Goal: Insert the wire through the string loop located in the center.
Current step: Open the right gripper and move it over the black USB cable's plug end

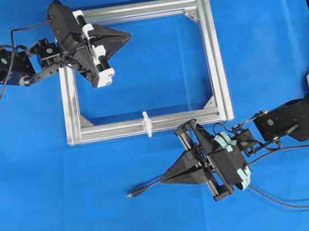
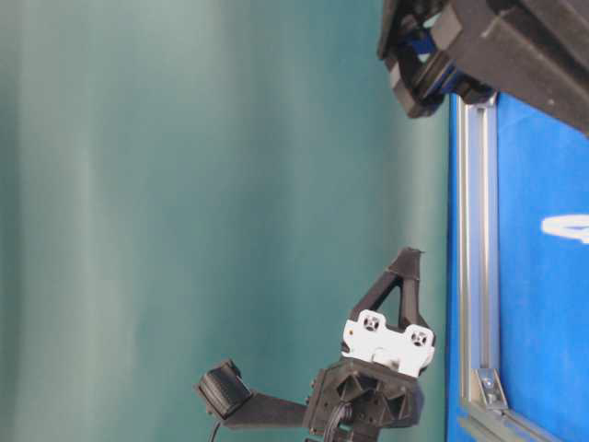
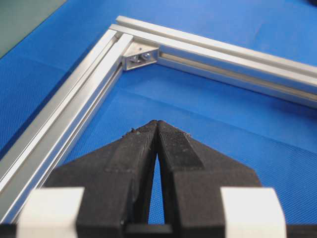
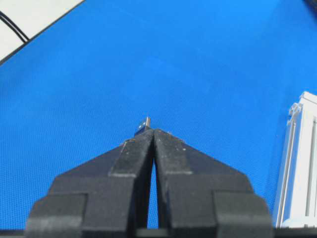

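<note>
**Both claws pinched shut, wire lying outside the frame**

While the silver aluminium frame (image 1: 213, 57) lies flat on the blue mat (image 1: 33, 181), both arms hang over the mat with their claws drawn tight. The left gripper (image 1: 128, 37) sits inside the frame, near its far rail and towards the far left corner; the left wrist view shows its fingers (image 3: 133, 158) meeting at the tips with nothing between them, aimed towards a corner bracket (image 3: 140, 56).

The right gripper (image 1: 163, 179) hangs outside the frame, on the side of the near rail, pointing along the mat. Its fingers (image 4: 131, 156) are likewise pressed together at the tips. Whether they pinch the wire cannot be told from these views.

The wire (image 1: 146, 187) lies on the mat outside the frame, just beyond the right gripper's tip, with its small connector plug (image 1: 131, 195) at the end farthest from the claw. In the right wrist view the plug's metallic tip pokes out just past the closed fingertips.

The string loop (image 1: 147, 123), a tiny white upright piece, stands on the frame's near rail about midway along it, apart from the wire and between the two grippers.
</note>
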Robot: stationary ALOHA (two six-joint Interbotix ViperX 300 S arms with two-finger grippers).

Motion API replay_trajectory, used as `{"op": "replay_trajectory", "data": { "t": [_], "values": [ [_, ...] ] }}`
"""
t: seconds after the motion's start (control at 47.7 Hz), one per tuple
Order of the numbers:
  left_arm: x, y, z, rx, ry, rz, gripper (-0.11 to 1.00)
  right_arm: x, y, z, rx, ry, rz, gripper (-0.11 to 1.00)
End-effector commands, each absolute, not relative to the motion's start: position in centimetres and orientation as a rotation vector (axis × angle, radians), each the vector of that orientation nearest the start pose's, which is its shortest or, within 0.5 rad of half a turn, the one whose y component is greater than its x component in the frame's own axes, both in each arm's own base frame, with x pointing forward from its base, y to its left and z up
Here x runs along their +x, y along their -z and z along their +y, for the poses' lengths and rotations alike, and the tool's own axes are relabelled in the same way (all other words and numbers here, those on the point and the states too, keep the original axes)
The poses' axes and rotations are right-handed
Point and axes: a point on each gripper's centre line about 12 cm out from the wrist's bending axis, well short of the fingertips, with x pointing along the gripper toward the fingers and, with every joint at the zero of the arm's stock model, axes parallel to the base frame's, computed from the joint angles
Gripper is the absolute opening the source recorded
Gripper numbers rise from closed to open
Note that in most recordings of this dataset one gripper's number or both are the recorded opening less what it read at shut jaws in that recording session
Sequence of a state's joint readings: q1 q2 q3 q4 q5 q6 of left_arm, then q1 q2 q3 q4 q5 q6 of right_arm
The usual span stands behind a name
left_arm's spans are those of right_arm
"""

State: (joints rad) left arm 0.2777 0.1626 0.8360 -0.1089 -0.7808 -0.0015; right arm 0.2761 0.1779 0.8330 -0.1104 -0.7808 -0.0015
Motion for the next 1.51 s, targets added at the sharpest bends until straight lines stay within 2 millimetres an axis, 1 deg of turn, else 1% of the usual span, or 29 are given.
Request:
{"op": "replay_trajectory", "data": {
  "t": [0.0,0.126,0.629,0.692,0.775,0.859,1.048,1.09,1.111,1.132,1.174,1.215,1.32,1.488],
  "values": [
    [37.1,-15.2,11.0,-0.066,-0.332,0.173,0.0,37.2,-16.1,11.4,-0.103,-0.358,0.133,0.0],
    [36.9,-15.0,11.0,-0.067,-0.331,0.185,0.0,37.1,-16.1,11.4,-0.109,-0.358,0.156,-0.05],
    [37.0,-15.1,11.0,-0.069,-0.332,0.182,0.0,37.2,-15.9,11.4,-0.073,-0.351,0.196,-0.05],
    [37.0,-15.2,11.0,-0.069,-0.332,0.181,0.0,37.2,-15.9,11.5,-0.068,-0.352,0.197,-0.03],
    [37.0,-15.1,11.0,-0.068,-0.331,0.182,0.0,37.2,-15.9,11.5,-0.064,-0.351,0.198,0.07],
    [37.0,-15.1,11.0,-0.069,-0.332,0.182,0.0,37.2,-15.9,11.6,-0.058,-0.354,0.2,0.24],
    [37.0,-15.2,11.0,-0.069,-0.332,0.181,0.0,37.1,-15.7,12.0,-0.061,-0.363,0.217,0.8],
    [37.0,-15.1,11.0,-0.069,-0.332,0.182,0.0,37.1,-15.7,11.9,-0.061,-0.36,0.22,0.89],
    [37.0,-15.2,11.1,-0.069,-0.334,0.179,0.0,37.1,-15.7,11.9,-0.06,-0.359,0.22,0.9],
    [37.0,-15.2,11.0,-0.069,-0.332,0.181,0.0,37.1,-15.7,11.9,-0.06,-0.36,0.223,0.88],
    [37.0,-15.1,11.0,-0.069,-0.332,0.182,0.0,37.2,-15.7,11.9,-0.06,-0.357,0.225,0.82],
    [37.0,-15.1,11.0,-0.069,-0.332,0.182,0.0,37.2,-15.7,12.0,-0.06,-0.359,0.225,0.8],
    [37.0,-15.1,11.0,-0.069,-0.332,0.182,0.0,37.3,-15.7,11.9,-0.06,-0.357,0.228,0.83],
    [37.0,-15.1,11.0,-0.068,-0.331,0.182,0.0,37.4,-15.2,11.8,-0.052,-0.342,0.258,0.83]
  ]
}}
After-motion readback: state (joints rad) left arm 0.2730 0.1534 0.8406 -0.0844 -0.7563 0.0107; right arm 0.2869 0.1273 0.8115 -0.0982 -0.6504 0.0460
